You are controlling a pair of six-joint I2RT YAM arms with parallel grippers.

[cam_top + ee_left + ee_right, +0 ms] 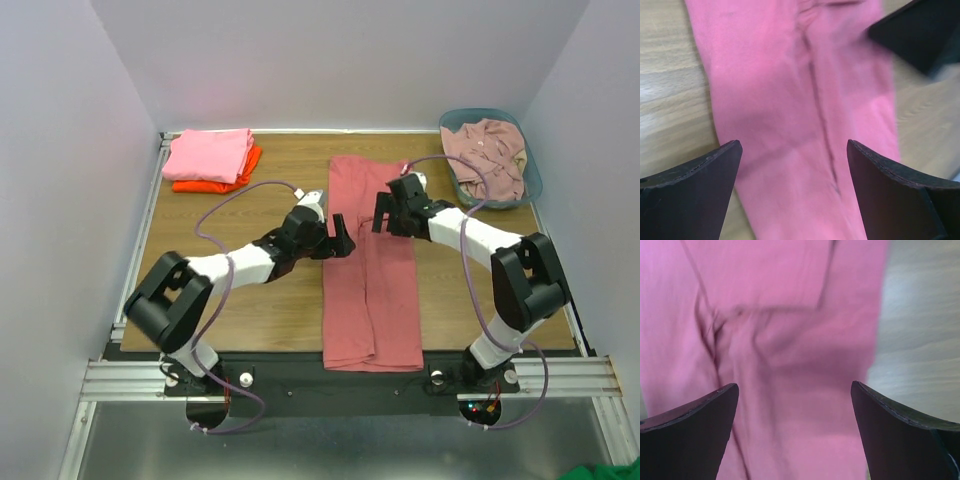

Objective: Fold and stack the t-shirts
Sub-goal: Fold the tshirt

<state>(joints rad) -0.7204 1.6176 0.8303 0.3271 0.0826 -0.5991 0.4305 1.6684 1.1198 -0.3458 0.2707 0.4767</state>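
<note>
A coral-red t-shirt (368,280) lies as a long narrow strip down the middle of the table, folded lengthwise, its near end hanging over the front edge. My left gripper (343,236) hovers open at the strip's left edge. My right gripper (384,212) hovers open over its upper right part. In the left wrist view the same coral-red t-shirt (790,100) fills the space under the wide-apart fingers (700,185). The right wrist view shows that t-shirt (780,365) wrinkled beneath open fingers (900,430). A bright pink t-shirt (208,155) lies folded on an orange t-shirt (210,184) at the back left.
A blue-grey plastic basket (527,190) at the back right holds a crumpled pale dusty-pink t-shirt (488,155). White walls close in the table on three sides. A metal rail (300,378) runs along the front edge by the arm bases.
</note>
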